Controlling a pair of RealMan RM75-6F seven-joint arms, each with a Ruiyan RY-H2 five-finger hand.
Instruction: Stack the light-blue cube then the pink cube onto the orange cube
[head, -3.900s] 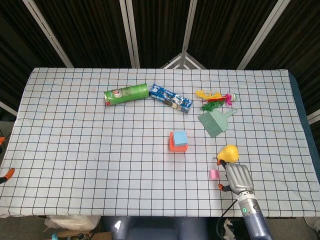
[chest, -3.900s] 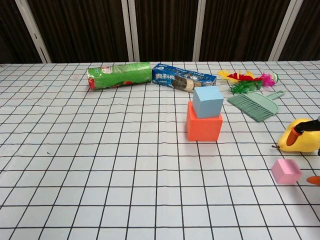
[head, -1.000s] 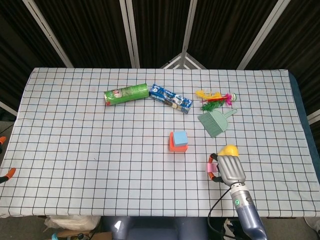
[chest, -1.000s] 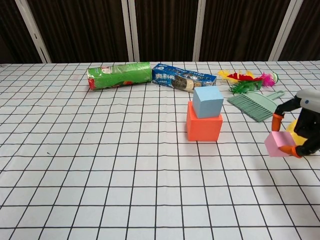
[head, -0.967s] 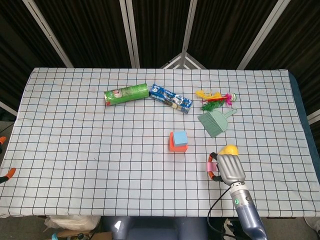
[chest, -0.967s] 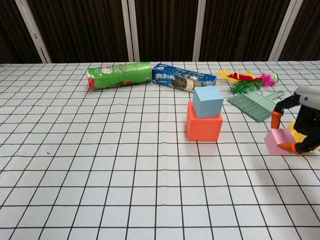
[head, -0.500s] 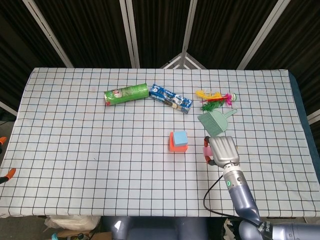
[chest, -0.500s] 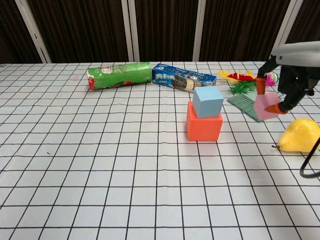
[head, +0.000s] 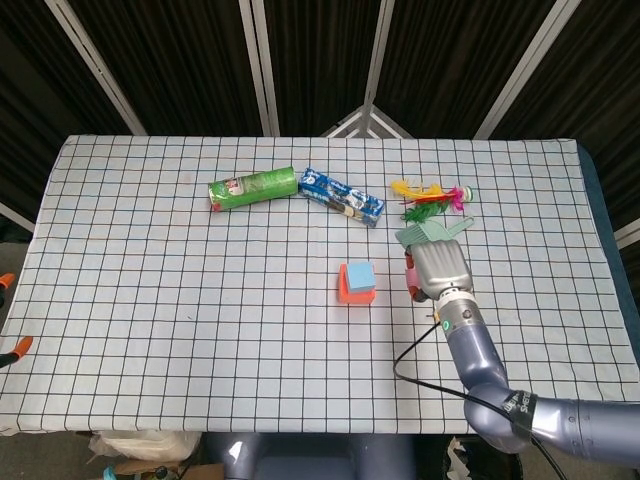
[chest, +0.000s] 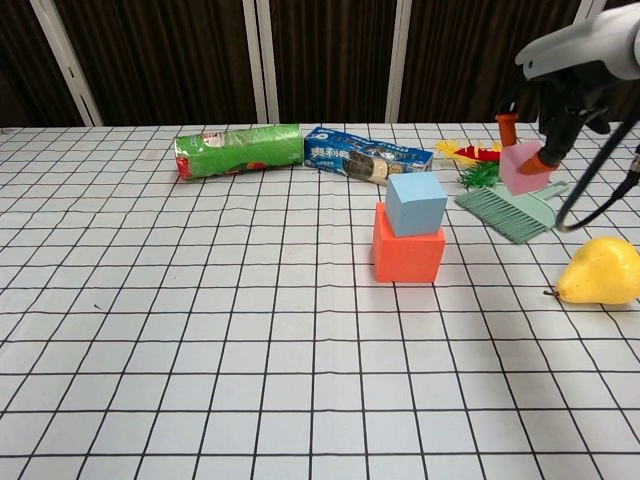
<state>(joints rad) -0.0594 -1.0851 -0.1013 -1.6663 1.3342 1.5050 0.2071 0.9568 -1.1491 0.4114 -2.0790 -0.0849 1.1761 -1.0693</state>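
Two cubes are already stacked near the middle of the tabletop: the light-blue cube (chest: 416, 203) sits on the orange cube (chest: 408, 253), turned a little askew on it. Your right hand (chest: 553, 113) is raised above the table, to the right of that stack, and its fingers (chest: 547, 158) are closed on the pink cube (chest: 523, 168), which hangs clear of the cloth. In the head view the back of this hand (head: 441, 269) covers most of that cube, with only a pink sliver (head: 409, 277) showing at its left side. From the chest view you see the cube held tilted, in front of the green dustpan brush (chest: 511, 211), higher than the top of the light-blue cube.

Behind the brush, toward the far right edge, lies a bunch of coloured feathers (head: 430, 194). Your yellow pear (chest: 600, 271) rests on the cloth nearer the front right, well apart from the stack. Toward the far edge, left of centre, a green tube (head: 252, 188) lies on its side, and a blue snack packet (head: 341, 196) lies just beside its right end.

Your left hand shows only its fingertips, at the left edge of the head view. A black cable (chest: 592, 180) loops down from the right wrist.
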